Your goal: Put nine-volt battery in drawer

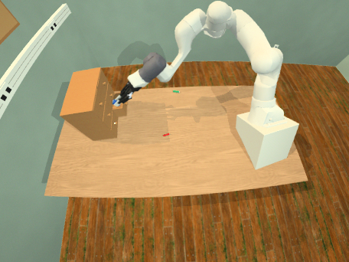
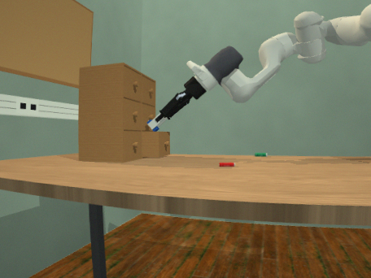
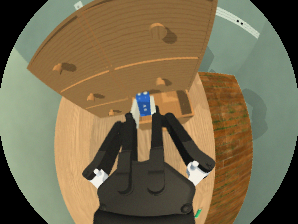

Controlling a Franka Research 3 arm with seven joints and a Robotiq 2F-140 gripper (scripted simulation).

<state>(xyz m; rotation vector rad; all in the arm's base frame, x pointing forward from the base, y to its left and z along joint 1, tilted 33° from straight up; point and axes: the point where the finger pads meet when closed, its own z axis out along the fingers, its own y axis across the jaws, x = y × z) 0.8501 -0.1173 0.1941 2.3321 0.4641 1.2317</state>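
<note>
And here's the gripper (image 1: 118, 103) (image 2: 153, 125) (image 3: 144, 103), nearly closed, pinching the blue battery (image 1: 115, 102) (image 2: 155, 128) (image 3: 143, 104) between its fingertips! Both hover above the chest's (image 1: 80, 92) (image 2: 102, 114) (image 3: 135, 45) open bottom-right drawer (image 1: 119, 107) (image 2: 156, 144) (image 3: 177, 120).

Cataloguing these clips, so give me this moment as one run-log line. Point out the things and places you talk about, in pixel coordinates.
gripper (image 1: 117, 103) (image 2: 154, 123) (image 3: 144, 103): shut on blue battery (image 1: 114, 102) (image 2: 155, 128) (image 3: 143, 104) | bottom-right drawer (image 1: 119, 107) (image 2: 156, 145) (image 3: 172, 119): open | battery: above drawer, not released

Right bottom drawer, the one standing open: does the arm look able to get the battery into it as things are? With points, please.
Probably yes: the hand (image 1: 119, 103) (image 2: 155, 122) (image 3: 144, 103) holds the blue battery (image 3: 144, 104) just above the open drawer (image 2: 156, 144) (image 3: 175, 114), and nothing seems to block the way down.
</note>
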